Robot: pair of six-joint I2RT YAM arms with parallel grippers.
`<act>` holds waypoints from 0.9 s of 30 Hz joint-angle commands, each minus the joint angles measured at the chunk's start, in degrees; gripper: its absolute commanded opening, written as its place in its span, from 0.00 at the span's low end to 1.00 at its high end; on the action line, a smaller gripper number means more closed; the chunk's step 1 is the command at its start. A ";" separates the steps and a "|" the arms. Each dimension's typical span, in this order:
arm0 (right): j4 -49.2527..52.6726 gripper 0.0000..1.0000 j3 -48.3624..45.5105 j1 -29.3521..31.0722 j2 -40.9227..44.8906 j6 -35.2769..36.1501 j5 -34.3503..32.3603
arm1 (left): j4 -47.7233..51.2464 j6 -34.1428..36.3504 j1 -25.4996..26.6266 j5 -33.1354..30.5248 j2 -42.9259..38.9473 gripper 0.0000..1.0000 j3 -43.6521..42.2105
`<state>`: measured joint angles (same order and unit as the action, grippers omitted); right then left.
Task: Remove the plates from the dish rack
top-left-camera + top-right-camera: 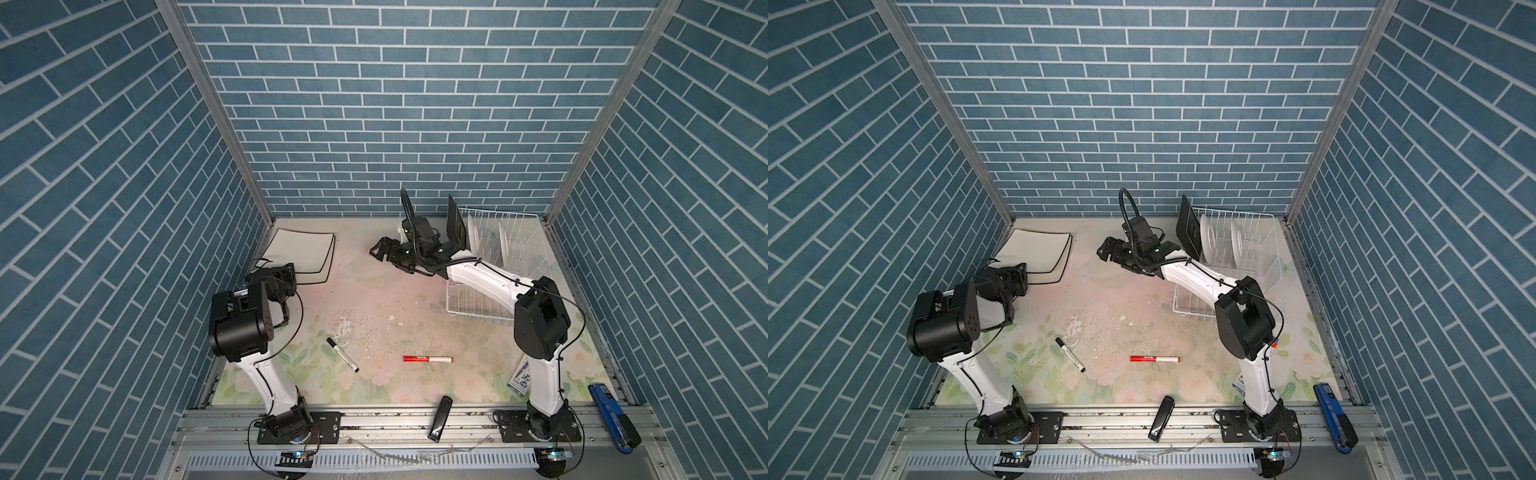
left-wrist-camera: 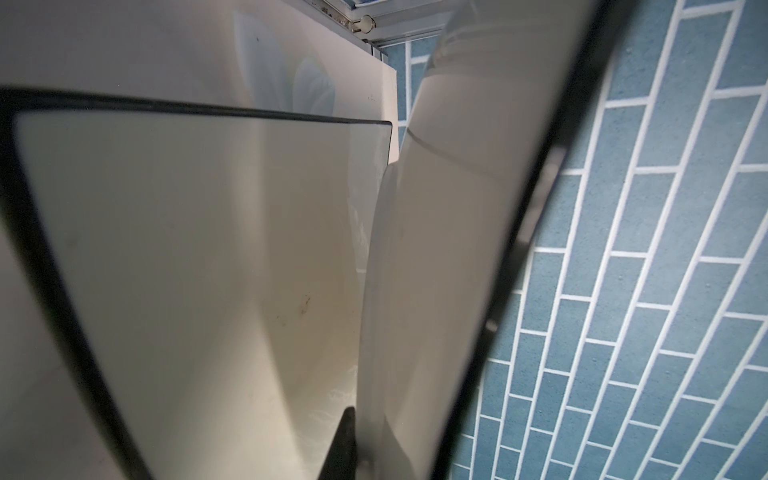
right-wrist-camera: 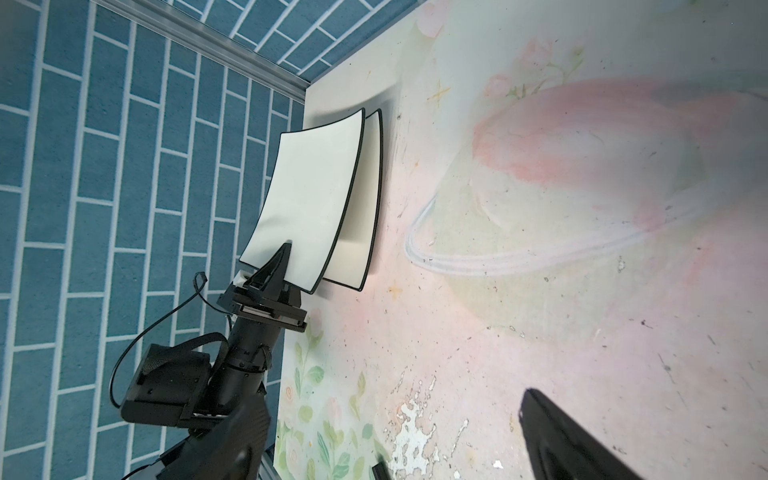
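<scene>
Dish rack (image 1: 528, 245) holds one black plate (image 1: 457, 226) and two white plates (image 1: 474, 235).

— What covers the dish rack (image 1: 525, 249)?
— In both top views the right arm (image 1: 486, 278) crosses its near corner, and the black plate (image 1: 456, 226) hides part of a round white plate (image 1: 473, 235).
— And the left wrist view?
— The gripped white plate (image 2: 436, 249) is blurred and runs off the frame. In the right wrist view one finger of the left gripper (image 3: 286, 251) lies hidden under it.
</scene>
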<state>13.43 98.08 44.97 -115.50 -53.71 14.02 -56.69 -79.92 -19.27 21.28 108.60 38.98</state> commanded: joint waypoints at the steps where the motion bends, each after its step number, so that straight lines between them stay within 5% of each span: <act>1: 1.09 0.95 3.48 -0.15 -0.78 -0.77 0.57 | -9.76 0.91 -0.36 0.72 -0.59 0.00 2.68; 27: 1.19 0.95 3.60 -0.45 -1.23 -1.22 0.74 | -7.01 1.37 -0.38 0.17 0.21 0.00 3.12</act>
<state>14.39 98.96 44.66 -115.96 -53.74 14.24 -54.54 -79.61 -19.27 20.75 109.49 39.33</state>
